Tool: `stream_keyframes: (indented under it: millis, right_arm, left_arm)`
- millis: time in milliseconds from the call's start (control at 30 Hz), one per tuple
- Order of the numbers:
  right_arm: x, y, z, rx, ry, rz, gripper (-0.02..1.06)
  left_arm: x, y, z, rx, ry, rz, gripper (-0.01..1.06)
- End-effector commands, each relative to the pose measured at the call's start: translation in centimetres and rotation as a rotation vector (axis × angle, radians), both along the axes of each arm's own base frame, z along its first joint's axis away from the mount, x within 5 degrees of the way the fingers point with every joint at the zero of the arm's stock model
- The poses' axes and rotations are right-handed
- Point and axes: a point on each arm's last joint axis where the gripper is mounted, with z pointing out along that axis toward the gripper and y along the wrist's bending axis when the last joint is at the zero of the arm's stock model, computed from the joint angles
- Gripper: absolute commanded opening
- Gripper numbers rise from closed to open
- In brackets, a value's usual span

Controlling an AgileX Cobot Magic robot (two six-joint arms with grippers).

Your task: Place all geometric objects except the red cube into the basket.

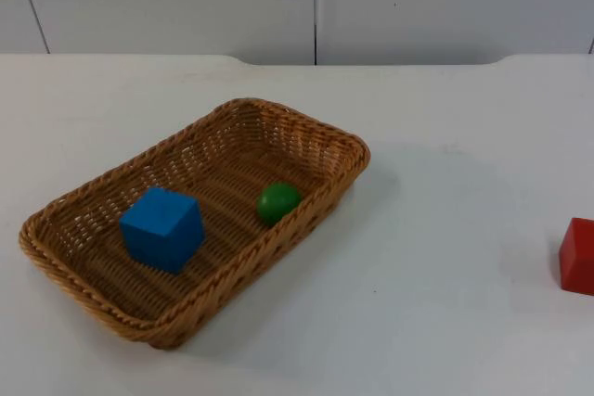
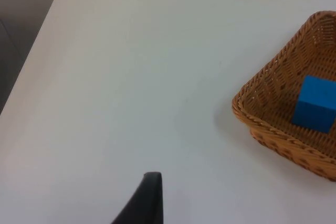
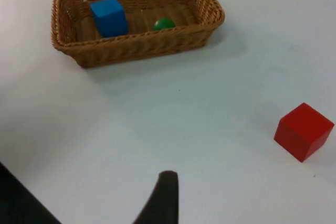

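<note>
The blue cube (image 1: 161,227) and green ball (image 1: 277,202) sit inside the basket (image 1: 306,129), where they belong. The red cube (image 1: 577,255) stays out, at the counter's (image 1: 436,275) right edge. I cannot tell either gripper's state.

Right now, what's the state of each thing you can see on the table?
basket: flat on the table, holding two things
blue cube: inside the basket
green ball: inside the basket, by its wall
red cube: on the table, well apart from the basket
</note>
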Motion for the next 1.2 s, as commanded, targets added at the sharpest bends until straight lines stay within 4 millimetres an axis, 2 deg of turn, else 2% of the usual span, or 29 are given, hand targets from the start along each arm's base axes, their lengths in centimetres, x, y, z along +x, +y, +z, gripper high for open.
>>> stream_keyframes:
  millis: [0,433,467,533,567,1033,1167]
  right_arm:
    - [0.12,0.05,-0.03,0.009,-0.014,-0.004,0.81]
    - [0.05,0.13,-0.03,-0.014,-0.031,0.024,0.84]
    - [0.05,0.13,-0.03,-0.014,-0.031,0.024,0.88]
    - [0.05,0.13,-0.03,-0.014,-0.031,0.024,1.04]
    - [0.05,0.13,-0.03,-0.014,-0.031,0.024,1.05]
    - [0.05,0.14,-0.01,-0.013,-0.033,0.022,1.05]
    - [0.01,0.15,-0.01,-0.013,-0.032,-0.025,1.05]
  left_arm:
    - [0.0,0.02,-0.11,-0.005,-0.001,0.009,1.05]
    - [0.0,0.0,-0.11,0.0,-0.001,0.004,1.05]
    - [0.0,0.0,-0.11,0.0,-0.001,0.004,1.05]
    - [0.0,0.0,-0.11,0.0,-0.001,0.004,1.05]
    - [0.0,0.0,-0.11,0.0,-0.001,0.004,1.05]
    - [0.0,0.0,-0.11,0.0,-0.001,0.004,1.05]
    - [0.0,0.0,-0.11,0.0,-0.001,0.004,1.05]
